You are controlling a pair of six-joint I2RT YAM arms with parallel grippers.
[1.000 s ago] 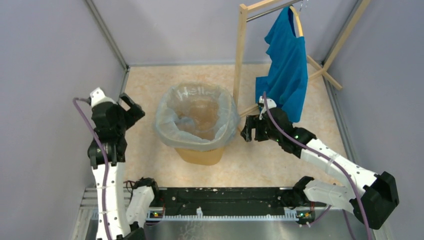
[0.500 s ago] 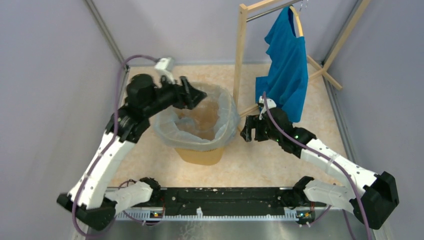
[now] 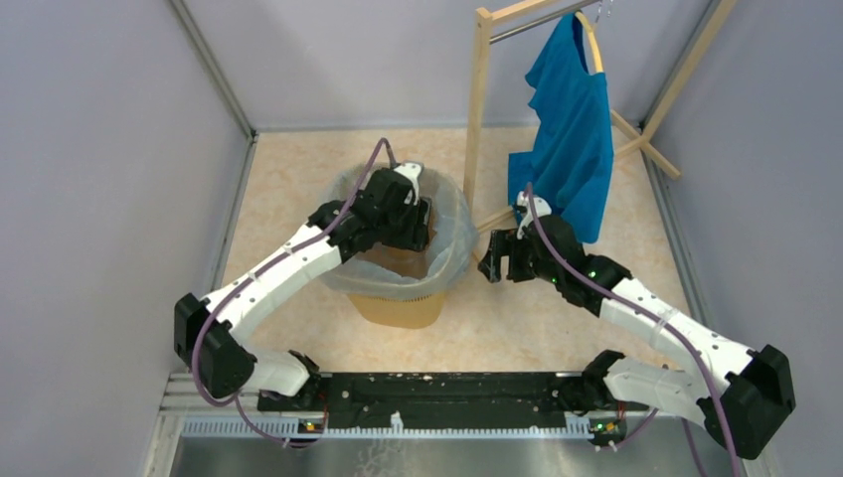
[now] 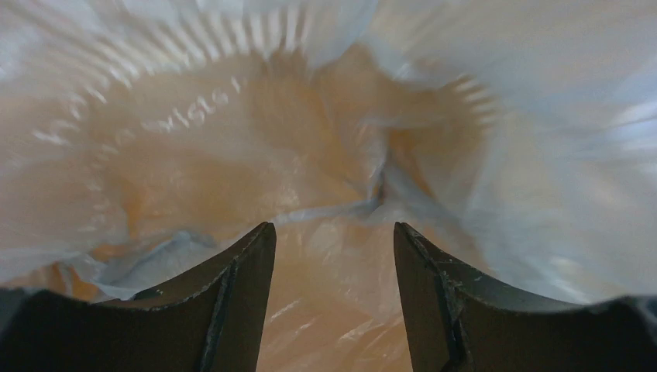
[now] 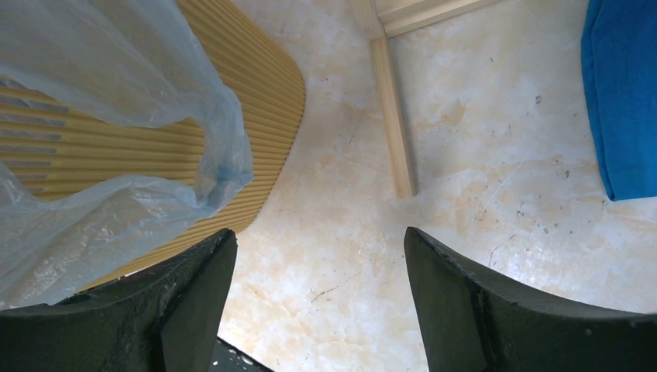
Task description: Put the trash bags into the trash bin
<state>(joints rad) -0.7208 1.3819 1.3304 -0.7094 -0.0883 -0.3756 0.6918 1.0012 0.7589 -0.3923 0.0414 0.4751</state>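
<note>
The trash bin (image 3: 398,310) stands upright on the marbled worktop (image 3: 298,179), long axis vertical and mouth up, near a wooden rack (image 3: 475,109) holding a blue shirt (image 3: 567,149). The trash bag (image 3: 452,234) lines the bin, its film folded out over the rim. The right wrist view shows that overhang on the ribbed wall. The left end effector (image 4: 333,229) is inside the bag, partly open and empty. The right end effector (image 5: 321,232) is spread beside the bin.
</note>
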